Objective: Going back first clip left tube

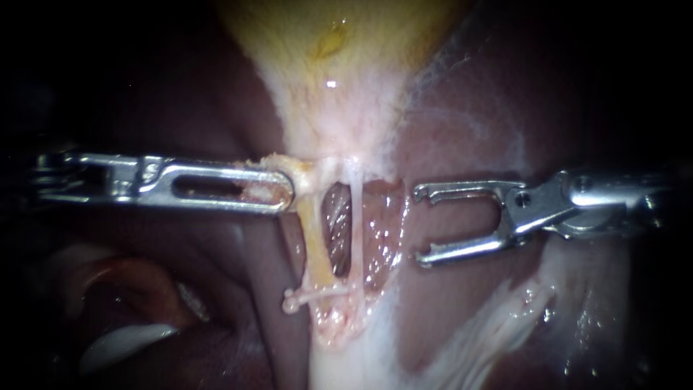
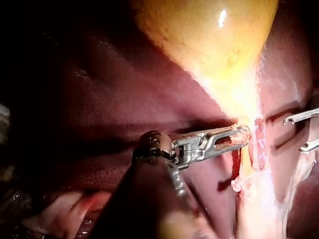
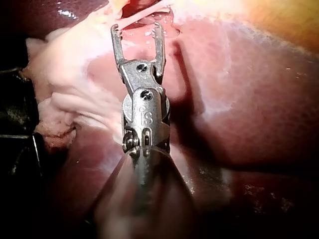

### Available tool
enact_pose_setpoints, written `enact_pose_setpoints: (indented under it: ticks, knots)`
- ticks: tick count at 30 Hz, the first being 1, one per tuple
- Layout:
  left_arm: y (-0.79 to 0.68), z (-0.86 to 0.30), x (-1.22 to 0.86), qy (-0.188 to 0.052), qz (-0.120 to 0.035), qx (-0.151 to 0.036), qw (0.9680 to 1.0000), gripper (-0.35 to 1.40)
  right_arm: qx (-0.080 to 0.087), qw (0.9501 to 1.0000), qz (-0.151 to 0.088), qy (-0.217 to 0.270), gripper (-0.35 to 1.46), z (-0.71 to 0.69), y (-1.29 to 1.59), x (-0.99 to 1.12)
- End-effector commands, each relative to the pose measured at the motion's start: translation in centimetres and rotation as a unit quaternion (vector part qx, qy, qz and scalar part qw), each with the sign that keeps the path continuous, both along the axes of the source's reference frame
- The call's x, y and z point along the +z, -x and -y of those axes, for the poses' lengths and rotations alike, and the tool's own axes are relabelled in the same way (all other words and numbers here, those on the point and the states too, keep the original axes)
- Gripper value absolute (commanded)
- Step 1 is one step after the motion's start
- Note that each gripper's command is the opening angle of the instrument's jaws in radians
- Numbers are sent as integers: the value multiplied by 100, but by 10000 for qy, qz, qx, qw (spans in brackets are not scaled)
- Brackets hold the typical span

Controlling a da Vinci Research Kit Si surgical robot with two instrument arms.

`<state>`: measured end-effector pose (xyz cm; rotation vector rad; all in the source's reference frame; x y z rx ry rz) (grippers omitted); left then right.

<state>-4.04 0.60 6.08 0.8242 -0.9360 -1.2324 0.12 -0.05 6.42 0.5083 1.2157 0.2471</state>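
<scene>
The yellow gallbladder [image 1: 325, 43] narrows to a pale neck. Below it run two tubes: a thicker yellowish left tube [image 1: 314, 245] and a thin white right tube [image 1: 356, 231]. A thin pale clip [image 1: 314, 295] crosses the left tube's lower end. My left instrument [image 1: 287, 191] comes in level from the left, its slotted jaws shut on tissue at the gallbladder's neck, just above the left tube. My right instrument [image 1: 420, 224] stands to the right of both tubes, its jaws open and holding nothing, apart from the tissue. I see no clip on the right tube.
Dark red liver [image 1: 462, 130] lies on both sides and behind the tubes. Pale fibrous tissue [image 1: 491, 325] spreads below my right instrument. In the right wrist view the open jaws [image 3: 136, 27] point at the pale strands ahead.
</scene>
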Motion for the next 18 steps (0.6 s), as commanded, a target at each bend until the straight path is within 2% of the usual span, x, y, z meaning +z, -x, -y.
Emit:
enact_pose_setpoints:
  ticks: [1,10,14,18]
  knots:
    - [2,0,4,6,-13,-16,10000,-35,-7,10000,-6,-2,50,1,0,0]
    - [22,-3,45,76,-37,-35,10000,-35,-43,10000,-32,-18,50,1,1,0]
    - [29,-3,58,106,-77,22,9999,-35,-44,10000,-33,-18,50,2,1,0]
    - [30,-4,63,85,-69,23,9999,-35,-57,10000,-42,-24,50,2,1,-1]
